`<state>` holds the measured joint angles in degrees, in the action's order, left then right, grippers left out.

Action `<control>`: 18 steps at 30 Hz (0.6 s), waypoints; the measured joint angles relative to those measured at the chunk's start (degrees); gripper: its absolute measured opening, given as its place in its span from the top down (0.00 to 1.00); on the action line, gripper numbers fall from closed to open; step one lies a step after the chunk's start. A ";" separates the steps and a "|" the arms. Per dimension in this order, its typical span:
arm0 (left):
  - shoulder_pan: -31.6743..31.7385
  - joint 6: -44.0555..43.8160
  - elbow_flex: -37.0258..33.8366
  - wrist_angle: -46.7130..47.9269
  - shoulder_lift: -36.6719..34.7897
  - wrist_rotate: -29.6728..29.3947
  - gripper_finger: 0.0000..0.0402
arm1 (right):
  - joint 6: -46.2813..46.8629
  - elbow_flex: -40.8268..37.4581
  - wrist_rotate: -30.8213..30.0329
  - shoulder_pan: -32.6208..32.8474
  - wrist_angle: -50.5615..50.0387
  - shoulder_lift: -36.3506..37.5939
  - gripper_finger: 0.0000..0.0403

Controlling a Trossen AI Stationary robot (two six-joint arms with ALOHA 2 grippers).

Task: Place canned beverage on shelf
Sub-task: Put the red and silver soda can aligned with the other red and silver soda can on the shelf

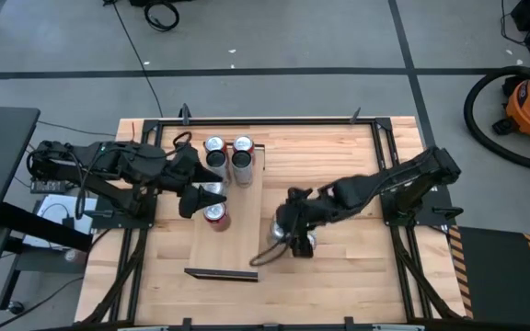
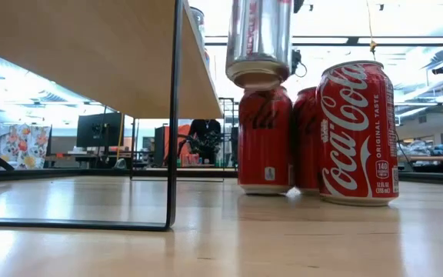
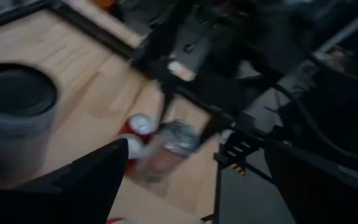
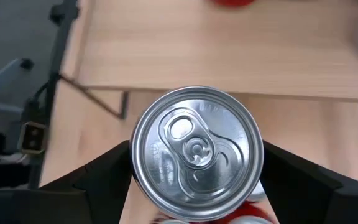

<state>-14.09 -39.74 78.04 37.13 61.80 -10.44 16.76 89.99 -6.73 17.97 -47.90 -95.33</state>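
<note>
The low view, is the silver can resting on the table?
No, the silver can hangs in the air above the red cans, with a clear gap down to the table.

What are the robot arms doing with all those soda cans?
They are putting cans onto the shelf, the pale board on the table. The right gripper holds a silver can between its fingers, lifted off the tabletop above some red cans beside the shelf. The left gripper is over the shelf by a red can. Four more cans already stand at the shelf's far end.
</note>
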 joint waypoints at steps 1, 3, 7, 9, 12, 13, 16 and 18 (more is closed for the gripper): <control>-0.35 1.03 0.00 -0.96 -0.19 0.13 0.03 | -0.01 0.32 -0.22 -0.66 -0.36 0.46 0.21; -0.99 3.78 0.00 -3.74 -0.41 0.41 0.03 | -0.01 1.06 -0.53 -2.13 -0.51 1.44 0.21; -2.00 8.59 0.04 -8.65 -0.36 -0.08 0.03 | -1.07 2.66 -1.26 -5.54 0.29 2.86 0.21; -2.41 9.76 0.04 -10.62 -0.35 -0.75 0.03 | -1.82 3.17 -0.83 -7.20 0.83 2.79 0.21; -2.88 9.87 0.04 -10.72 -0.31 -2.25 0.03 | -2.98 4.19 0.21 -8.98 3.13 2.73 0.21; -2.91 9.88 0.04 -10.65 -0.30 -2.81 0.03 | -3.50 4.38 0.61 -9.40 4.84 2.73 0.21; -2.90 9.35 0.04 -10.65 -0.30 -3.69 0.03 | -5.62 4.42 2.60 -10.60 8.70 2.75 0.21; -2.86 9.10 0.04 -10.49 -0.30 -4.60 0.03 | -6.88 4.42 3.39 -11.39 10.66 2.44 0.21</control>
<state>-16.95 -30.64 78.08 26.64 61.49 -15.03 9.88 94.41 -3.34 6.58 -37.24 -92.89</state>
